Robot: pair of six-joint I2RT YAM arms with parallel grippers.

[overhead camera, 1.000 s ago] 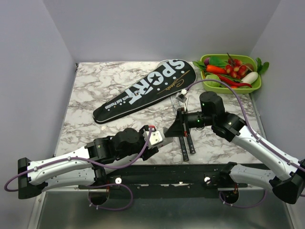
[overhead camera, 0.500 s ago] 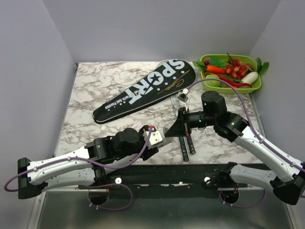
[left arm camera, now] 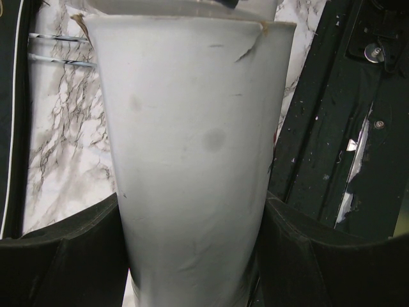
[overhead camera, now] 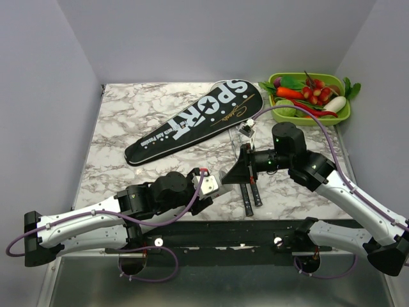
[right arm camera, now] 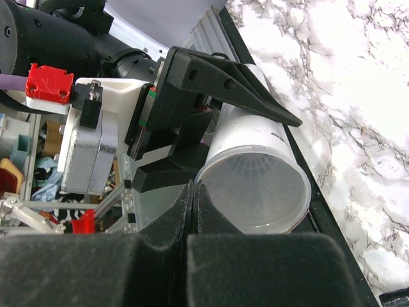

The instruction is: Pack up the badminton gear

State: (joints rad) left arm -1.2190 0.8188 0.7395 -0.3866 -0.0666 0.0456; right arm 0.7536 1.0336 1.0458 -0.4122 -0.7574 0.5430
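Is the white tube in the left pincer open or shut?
Open at one end: the right wrist view looks into the white tube, no lid on its mouth. The left pincer grips it.

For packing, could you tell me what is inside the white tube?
The open mouth of the white tube shows a pale radial-ribbed shape deep inside, perhaps a shuttlecock; anything behind it is hidden.

Open marble tabletop point(overhead camera: 112, 121) left of the SPORT cover point(overhead camera: 192, 121); mid-table, the left gripper point(overhead camera: 209, 187), its white tube point(left arm camera: 192, 160), the right gripper point(right arm camera: 192, 204) and racket handles point(overhead camera: 251, 193) crowd together.
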